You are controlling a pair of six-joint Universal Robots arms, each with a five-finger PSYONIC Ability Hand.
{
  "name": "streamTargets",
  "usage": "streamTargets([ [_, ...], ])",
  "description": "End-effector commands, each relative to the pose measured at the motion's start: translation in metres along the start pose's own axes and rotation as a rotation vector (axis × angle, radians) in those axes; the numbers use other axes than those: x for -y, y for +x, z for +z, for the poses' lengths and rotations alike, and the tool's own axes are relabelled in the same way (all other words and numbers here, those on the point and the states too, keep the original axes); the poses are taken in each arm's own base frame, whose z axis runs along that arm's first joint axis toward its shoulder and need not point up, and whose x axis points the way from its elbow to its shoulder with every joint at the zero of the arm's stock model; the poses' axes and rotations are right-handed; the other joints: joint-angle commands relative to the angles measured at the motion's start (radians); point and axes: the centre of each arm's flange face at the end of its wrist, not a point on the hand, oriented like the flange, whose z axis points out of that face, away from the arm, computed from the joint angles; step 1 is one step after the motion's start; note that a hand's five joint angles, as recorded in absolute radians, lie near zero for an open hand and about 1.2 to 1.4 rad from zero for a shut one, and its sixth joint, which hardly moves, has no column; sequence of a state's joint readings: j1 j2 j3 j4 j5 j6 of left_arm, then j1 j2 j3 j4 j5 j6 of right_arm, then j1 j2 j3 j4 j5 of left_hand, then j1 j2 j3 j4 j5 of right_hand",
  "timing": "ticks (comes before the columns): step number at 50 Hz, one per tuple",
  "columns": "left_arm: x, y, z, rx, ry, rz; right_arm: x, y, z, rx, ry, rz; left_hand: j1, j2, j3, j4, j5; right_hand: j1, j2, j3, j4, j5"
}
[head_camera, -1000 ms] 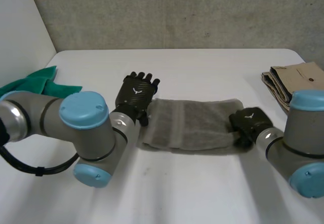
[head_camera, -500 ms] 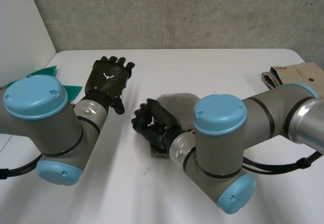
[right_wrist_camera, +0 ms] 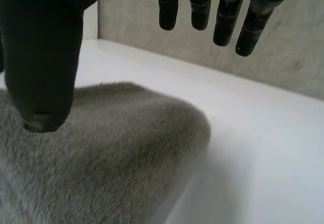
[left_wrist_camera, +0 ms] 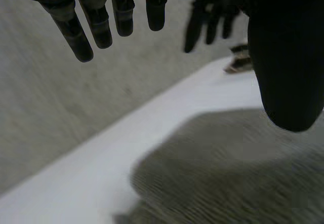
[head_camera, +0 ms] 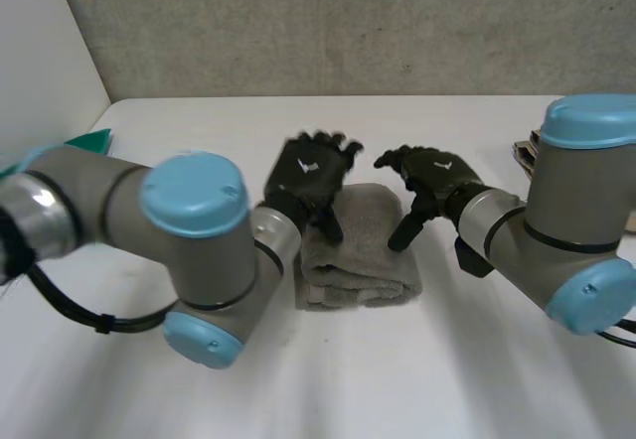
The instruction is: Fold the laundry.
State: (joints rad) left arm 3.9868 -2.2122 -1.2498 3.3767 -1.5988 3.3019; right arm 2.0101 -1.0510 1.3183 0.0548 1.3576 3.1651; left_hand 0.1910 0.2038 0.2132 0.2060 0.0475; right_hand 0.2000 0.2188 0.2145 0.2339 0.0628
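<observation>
towel (head_camera: 363, 260) went from long strip to folded half; left hand (head_camera: 303, 176), right hand (head_camera: 437, 176) spread over it, empty. soft, limp: we'd pinch the right edge.

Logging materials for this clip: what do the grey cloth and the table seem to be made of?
Cloth: likely terry towelling, matt; a fuzzy pile shows in the right wrist view. Table: smooth white top with a faint sheen, perhaps laminate or painted board.

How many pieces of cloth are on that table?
3: a folded grey towel in the middle, a green cloth at the left edge, a tan cloth at the right, both partly hidden behind arms.
</observation>
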Motion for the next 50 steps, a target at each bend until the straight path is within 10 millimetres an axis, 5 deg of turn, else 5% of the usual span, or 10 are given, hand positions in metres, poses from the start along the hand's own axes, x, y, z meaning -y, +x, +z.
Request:
streamTargets([
  [1,-0.048,0.007,0.010,0.011,-0.215,0.019,-0.025,0.000,0.021,0.010,-0.097,-0.012,0.128,0.115,0.106,0.113,0.097,-0.025,-0.044,-0.040,-0.059,-0.063],
  [15,-0.069,-0.007,-0.004,0.053,-0.354,0.263,-0.058,0.001,0.040,-0.006,-0.173,-0.238,0.067,0.054,0.044,0.052,0.036,-0.025,-0.044,-0.040,-0.059,-0.063],
  [20,-0.064,-0.006,-0.004,0.048,-0.343,0.260,-0.054,0.005,0.038,-0.064,-0.173,-0.340,0.064,0.051,0.041,0.049,0.033,-0.025,-0.044,-0.040,-0.059,-0.063],
  [24,-0.046,-0.008,-0.004,0.055,-0.296,0.256,-0.040,0.005,0.030,-0.083,-0.139,-0.357,0.049,0.036,0.027,0.034,0.018,-0.025,-0.044,-0.040,-0.059,-0.063],
  [34,0.054,-0.025,-0.015,-0.012,-0.025,0.217,-0.004,-0.017,-0.014,-0.089,0.076,-0.391,0.008,-0.005,-0.014,-0.007,-0.023,-0.025,-0.044,-0.040,-0.059,-0.063],
  [43,0.095,-0.043,-0.032,-0.188,0.041,0.115,-0.055,-0.061,-0.046,0.031,0.076,-0.424,0.008,-0.005,-0.014,-0.007,-0.023,-0.025,-0.044,-0.040,-0.059,-0.063],
  [50,0.101,-0.051,-0.034,-0.218,0.024,0.052,-0.092,-0.070,-0.030,0.053,0.050,-0.449,0.023,0.010,0.000,0.008,-0.009,-0.025,-0.044,-0.040,-0.059,-0.063],
])
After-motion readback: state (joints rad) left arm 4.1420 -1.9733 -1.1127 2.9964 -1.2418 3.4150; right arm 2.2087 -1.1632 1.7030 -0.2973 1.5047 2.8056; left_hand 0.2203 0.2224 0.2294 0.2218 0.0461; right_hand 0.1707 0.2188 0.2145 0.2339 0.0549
